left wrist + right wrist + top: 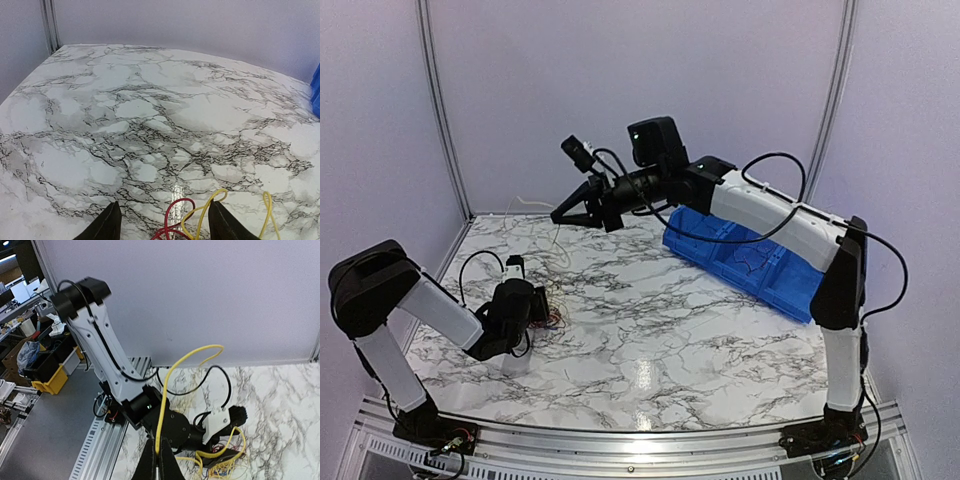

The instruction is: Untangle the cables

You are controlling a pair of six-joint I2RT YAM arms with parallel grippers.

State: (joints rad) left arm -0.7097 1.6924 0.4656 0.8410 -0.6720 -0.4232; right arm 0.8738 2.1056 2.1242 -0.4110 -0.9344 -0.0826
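I've got the marble counter [650, 345] under both arms, with the blue bin [750, 262] along its right edge. My right gripper [158, 460] is raised over the left half of the counter, fingers pinched tight on a yellow cable [161, 405] arcing upward. My left gripper [165, 205] sits low by the left edge, fingers spread wide. The cables [184, 199], red and yellow loops, lie between them; contact I can't tell.

Top view: you look down from above and behind the arm bases over the whole worktop [650, 300]. Left wrist: close behind the left hand [162, 227], skimming low. Right wrist: raised, facing back at the left arm [105, 350], which the top view also shows.
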